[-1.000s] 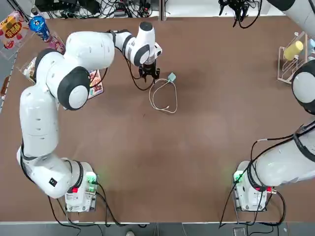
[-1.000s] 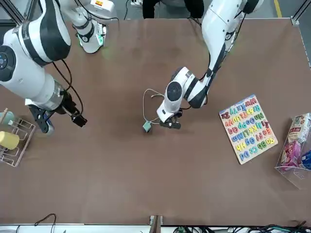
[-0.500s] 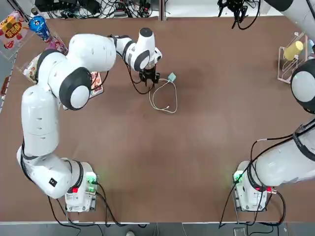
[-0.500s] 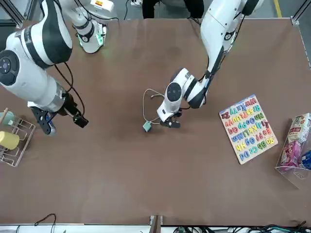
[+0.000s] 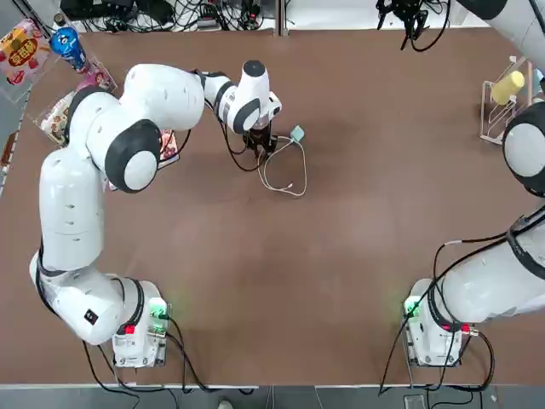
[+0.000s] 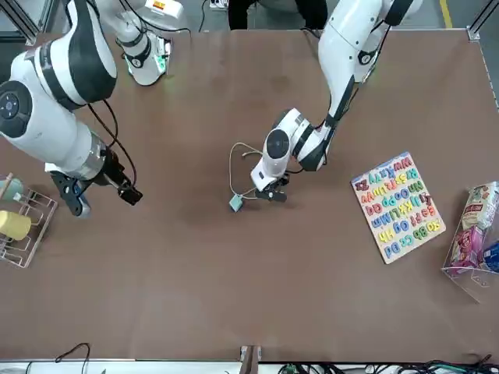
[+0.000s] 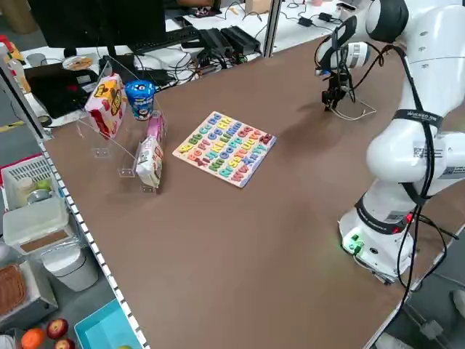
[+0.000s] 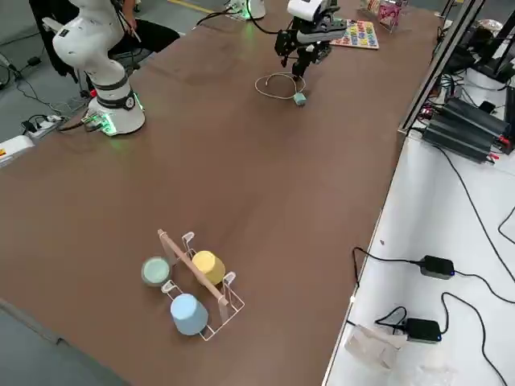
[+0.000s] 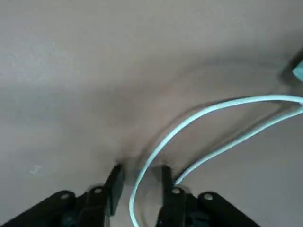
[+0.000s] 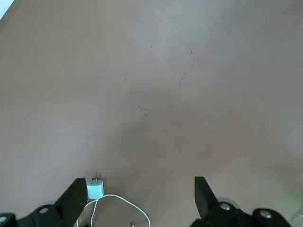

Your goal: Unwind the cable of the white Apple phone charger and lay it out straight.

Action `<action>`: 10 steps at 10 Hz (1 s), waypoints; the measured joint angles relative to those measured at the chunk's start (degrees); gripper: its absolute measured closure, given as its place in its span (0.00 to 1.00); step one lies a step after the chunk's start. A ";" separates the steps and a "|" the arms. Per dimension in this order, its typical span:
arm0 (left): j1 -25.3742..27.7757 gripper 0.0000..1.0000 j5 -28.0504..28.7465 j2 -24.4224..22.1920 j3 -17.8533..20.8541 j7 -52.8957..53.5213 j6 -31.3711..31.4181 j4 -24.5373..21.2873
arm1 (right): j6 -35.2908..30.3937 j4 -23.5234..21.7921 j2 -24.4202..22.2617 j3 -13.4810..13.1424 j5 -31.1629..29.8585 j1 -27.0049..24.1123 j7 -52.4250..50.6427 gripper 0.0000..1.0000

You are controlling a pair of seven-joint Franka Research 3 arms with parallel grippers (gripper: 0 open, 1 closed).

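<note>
Change: the left gripper (image 5: 261, 142) has come down onto the far end of the loop since a second ago, and its fingers have narrowed; the right arm has not moved.
Table (image 5: 341, 256): wide bare brown top from the middle to the near edge, free for moving; things sit only at the far left corner, the far middle and the far right edge.
Right gripper (image 6: 100, 191): hangs well above the table toward the far right, near the cup rack (image 6: 23, 226); its own wrist view shows the fingers spread wide with nothing between them.
Letter puzzle (image 6: 398, 206): flat on the table, well apart from the loop, on the left arm's side.
Left gripper fingers (image 9: 115, 182): set close together astride one strand, tips at the table; whether they pinch it, cannot tell.
Cable (image 5: 277, 170): lies in a loose oval loop, still coiled, just beside the left gripper.
White Apple phone charger (image 5: 297, 133): at the loop's far end, on the table.
Views: only the left wrist shows the strand between the fingers; the top view hides it.
</note>
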 joint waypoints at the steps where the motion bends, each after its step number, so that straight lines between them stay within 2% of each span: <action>1: 0.05 0.67 0.00 -0.03 0.02 0.00 0.00 0.00 | 0.00 0.00 0.00 0.00 0.00 0.00 0.00 0.00; 3: 0.25 0.81 0.00 -0.07 0.08 0.00 0.00 0.00 | 0.00 0.00 0.00 0.00 0.00 0.00 0.01 0.00; 4: 0.24 0.97 0.00 -0.09 0.06 0.01 0.00 0.04 | 0.00 0.00 0.00 0.00 0.01 0.00 0.01 0.00; 6: 0.18 0.97 0.00 -0.65 0.04 0.00 -1.22 0.26 | 0.00 0.00 0.00 0.00 0.02 0.00 0.02 0.00; 10: 0.19 0.97 1.31 -5.25 0.11 -0.38 -10.00 0.76 | 0.00 0.00 0.19 -0.02 0.03 0.00 0.07 0.00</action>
